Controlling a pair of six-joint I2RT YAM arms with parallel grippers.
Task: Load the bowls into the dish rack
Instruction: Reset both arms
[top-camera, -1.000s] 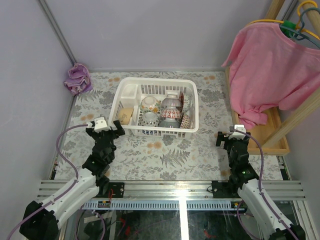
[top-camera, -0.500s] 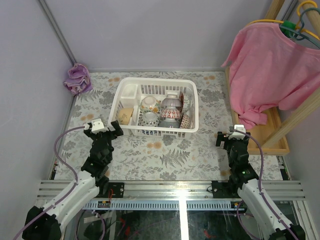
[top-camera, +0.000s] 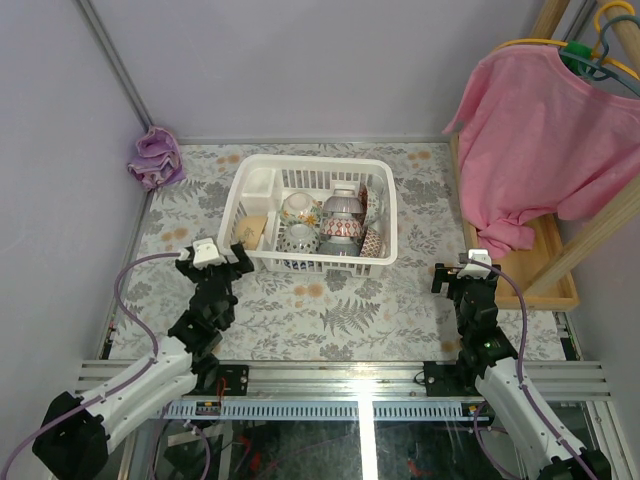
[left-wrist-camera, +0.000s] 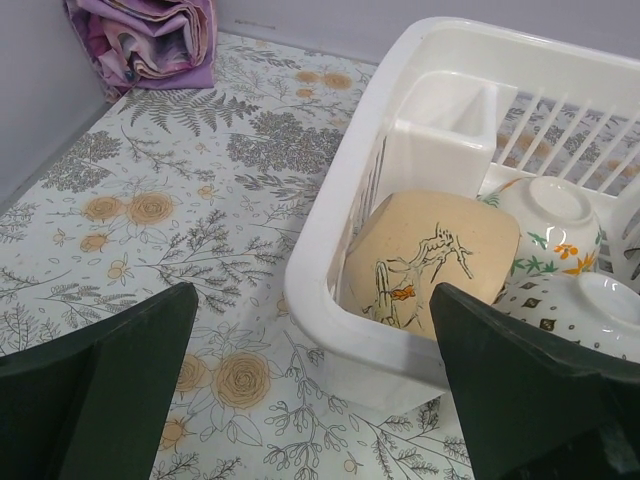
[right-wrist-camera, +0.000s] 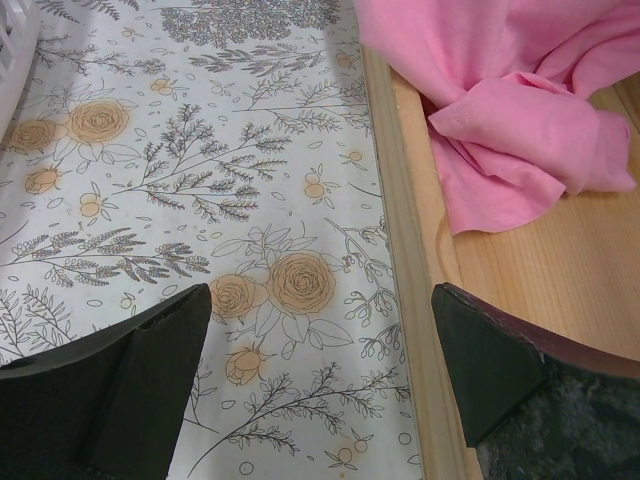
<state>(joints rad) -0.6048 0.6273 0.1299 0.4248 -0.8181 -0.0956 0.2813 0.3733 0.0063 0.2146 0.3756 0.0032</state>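
Most of the bowls (top-camera: 341, 207) lie upside down inside the dish rack (top-camera: 312, 161), likely to drain (none shows outside it), so the left gripper (top-camera: 214, 262) beside its near-left corner and the right gripper (top-camera: 464, 272) well to its right both gape empty.

Both arms were white on the lower links (top-camera: 140, 385) and black further up, with a purple cable (top-camera: 115, 295) looping off each one. The left gripper (top-camera: 214, 262) and right gripper (top-camera: 465, 276) each had a small white block (top-camera: 205, 250) on top. Up close, the fingers (left-wrist-camera: 100, 390) looked like chunky dark-green wedges.
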